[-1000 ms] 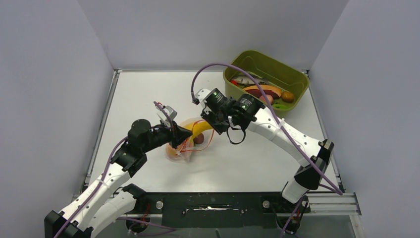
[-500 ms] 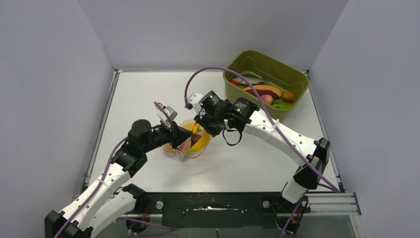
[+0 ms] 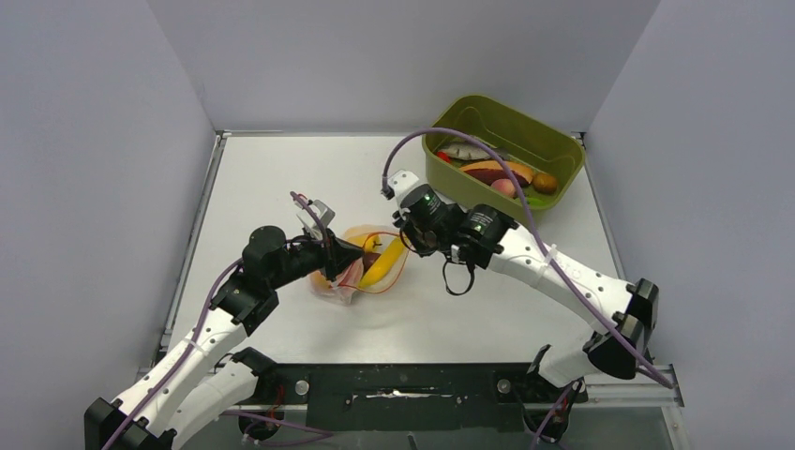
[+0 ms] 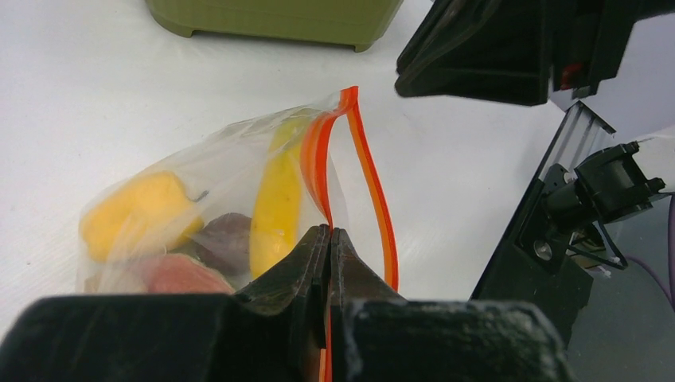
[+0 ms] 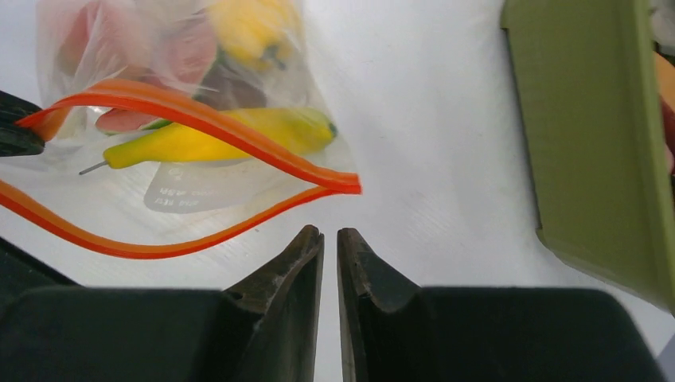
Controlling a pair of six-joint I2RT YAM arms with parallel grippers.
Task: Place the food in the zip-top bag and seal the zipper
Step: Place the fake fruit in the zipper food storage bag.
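Observation:
The clear zip-top bag [image 3: 361, 281] lies mid-table with its mouth gaping toward the right. The two halves of the red-orange zipper [image 5: 199, 119] stand apart. My left gripper [image 4: 329, 231] is shut on one zipper strip [image 4: 318, 167], partway between the mouth's corners. Inside the bag lie the banana [image 4: 277, 199], a yellow pepper [image 4: 135, 208], a peach [image 4: 171, 274] and a dark purple piece [image 4: 227, 239]. My right gripper [image 5: 329, 232] hovers just outside the mouth's right corner. Its jaws are a narrow slit apart with nothing between them.
The olive-green tub [image 3: 497, 117] stands at the back right, close beside the right arm, holding several more toy foods [image 3: 506, 173]. Grey walls enclose the table on three sides.
The right gripper pushed the banana into the bag, let go and drew back to the right, its jaws narrowing. The left gripper and the bag kept their place.

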